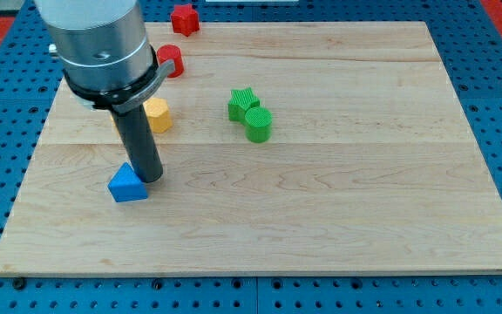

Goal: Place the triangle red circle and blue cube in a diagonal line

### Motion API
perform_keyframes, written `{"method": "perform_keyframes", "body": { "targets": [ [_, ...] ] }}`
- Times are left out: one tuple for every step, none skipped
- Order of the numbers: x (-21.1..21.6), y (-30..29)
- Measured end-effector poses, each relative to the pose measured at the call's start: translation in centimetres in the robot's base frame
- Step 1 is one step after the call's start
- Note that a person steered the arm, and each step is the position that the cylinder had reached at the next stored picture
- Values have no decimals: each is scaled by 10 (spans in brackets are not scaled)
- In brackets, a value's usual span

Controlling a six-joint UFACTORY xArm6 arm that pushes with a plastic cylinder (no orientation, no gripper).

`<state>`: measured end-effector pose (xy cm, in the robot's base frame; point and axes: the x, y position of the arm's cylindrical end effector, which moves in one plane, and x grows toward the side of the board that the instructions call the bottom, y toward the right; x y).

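My tip (150,179) touches the blue triangle (127,185), a small wedge, at its 2 o'clock on the tabletop (338,209). I have no fingers.

A pale wooden plank table (338,227) lies on a blue perforated metal base (495,70), with red patches at both far corners.

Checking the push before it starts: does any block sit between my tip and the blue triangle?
Nothing visible does. My tip is right against the blue triangle, at its upper right edge. The yellow block and red circle lie behind the rod toward the view's top, not between them.
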<state>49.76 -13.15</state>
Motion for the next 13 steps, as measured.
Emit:
{"method": "perform_keyframes", "body": {
  "targets": [
    [-36,-7],
    [-19,-55],
    [37,14],
    [21,39],
    [-19,-46],
    [28,-98],
    [111,-75],
    [115,17],
    [88,87],
    [65,93],
    [105,105],
    [69,10],
    [-5,-54]
  ]
}}
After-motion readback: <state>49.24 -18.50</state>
